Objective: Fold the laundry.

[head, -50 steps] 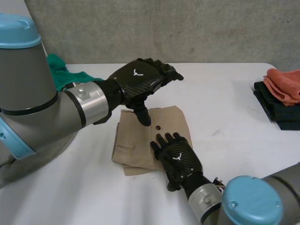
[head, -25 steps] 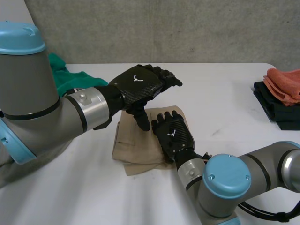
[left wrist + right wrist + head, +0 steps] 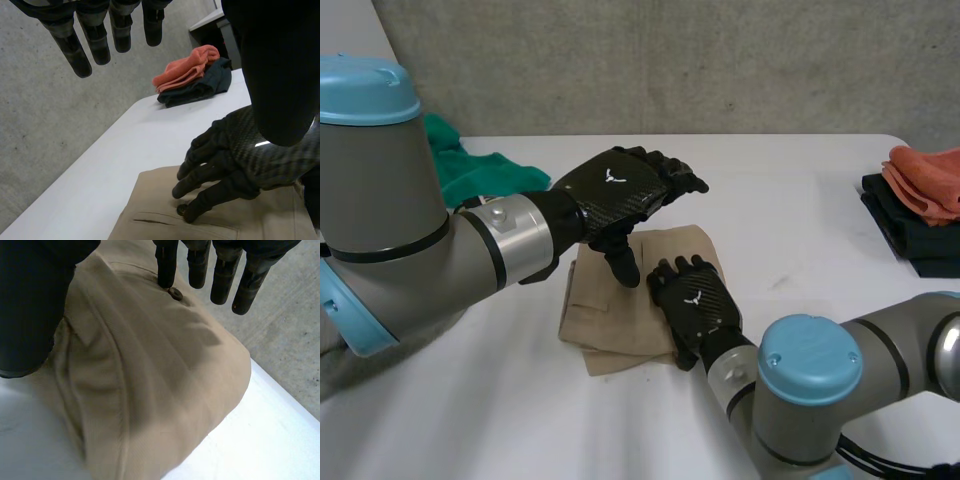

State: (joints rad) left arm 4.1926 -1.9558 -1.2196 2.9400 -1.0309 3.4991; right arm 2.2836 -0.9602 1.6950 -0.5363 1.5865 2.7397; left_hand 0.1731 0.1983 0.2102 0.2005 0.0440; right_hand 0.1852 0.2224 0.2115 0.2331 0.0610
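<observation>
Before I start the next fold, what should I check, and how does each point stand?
1. Tan trousers folded on the table: ok.
2. Left hand above the trousers, fingers straight, holding nothing: ok.
3. Right hand on the trousers, fingers relaxed by the button: ok.
4. Right hand pressing the trousers firmly: cannot tell.
5. Orange cloth and dark cloth stacked well apart: ok.
6. Green cloth apart from the trousers: ok.

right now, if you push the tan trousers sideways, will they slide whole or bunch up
Probably floppy: the trousers show soft creases and rounded folds. Pushed, the top layers would likely bunch rather than slide as one. On the smooth table the pile may slip a little.
</observation>
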